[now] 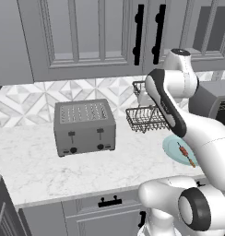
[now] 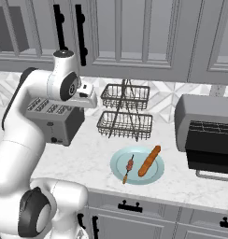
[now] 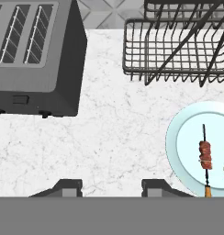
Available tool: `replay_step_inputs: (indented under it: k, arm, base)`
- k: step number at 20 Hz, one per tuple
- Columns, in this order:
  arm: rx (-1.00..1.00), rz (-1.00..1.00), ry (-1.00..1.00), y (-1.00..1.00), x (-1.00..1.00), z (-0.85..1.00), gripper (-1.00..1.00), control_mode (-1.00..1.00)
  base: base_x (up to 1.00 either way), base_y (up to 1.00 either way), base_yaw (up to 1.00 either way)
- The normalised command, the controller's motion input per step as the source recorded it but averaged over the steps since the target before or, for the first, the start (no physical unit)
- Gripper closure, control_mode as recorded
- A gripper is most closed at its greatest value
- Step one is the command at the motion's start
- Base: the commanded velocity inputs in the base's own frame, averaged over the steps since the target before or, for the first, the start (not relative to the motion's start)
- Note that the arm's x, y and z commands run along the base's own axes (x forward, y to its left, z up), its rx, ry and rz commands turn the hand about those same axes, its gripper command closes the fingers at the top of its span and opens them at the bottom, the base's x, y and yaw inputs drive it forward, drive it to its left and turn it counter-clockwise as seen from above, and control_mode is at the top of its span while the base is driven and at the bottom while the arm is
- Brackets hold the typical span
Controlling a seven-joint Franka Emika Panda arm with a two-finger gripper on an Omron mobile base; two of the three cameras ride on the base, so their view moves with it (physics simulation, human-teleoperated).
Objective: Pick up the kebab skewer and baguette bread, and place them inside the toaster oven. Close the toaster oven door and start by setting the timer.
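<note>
Looming white arm links crowd the lower right of the left base view; behind them the kebab skewer [image 1: 186,154] lies on the pale teal plate [image 1: 172,148], which the arm partly covers. A slot-topped toaster [image 1: 85,126] stands well to the left, a wire rack [image 1: 143,118] between them.

From the right base view the baguette [image 2: 149,161] shows beside the skewer on the plate, and the toaster oven [image 2: 205,131] stands to the right, its door apparently down.

Looking down from the hand, the gripper [image 3: 111,186] hangs over bare counter [image 3: 114,133], jaws apart and holding nothing, the skewer off toward the right edge. Descending from here would likely miss the thin stick; it must shift sideways first, and a careless grip could knock the baguette.
</note>
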Motion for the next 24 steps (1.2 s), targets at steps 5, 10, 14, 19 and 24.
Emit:
replay_step_inputs:
  k: [5, 10, 14, 19, 24]
  arm:
    - [0.00, 0.00, 0.00, 0.00, 0.00, 0.00, -1.00, 1.00]
    - [0.00, 0.00, 0.00, 0.00, 0.00, 0.00, -1.00, 1.00]
    - [0.00, 0.00, 0.00, 0.00, 0.00, 0.00, -1.00, 1.00]
    - [0.00, 0.00, 0.00, 0.00, 0.00, 0.00, -1.00, 1.00]
    - [0.00, 0.00, 0.00, 0.00, 0.00, 0.00, -1.00, 1.00]
  base:
    - [0.00, 0.00, 0.00]
    - [0.00, 0.00, 0.00]
    - [0.00, -0.47, 0.00]
    - [0.00, -0.59, -0.04]
    - [0.03, -0.41, -0.05]
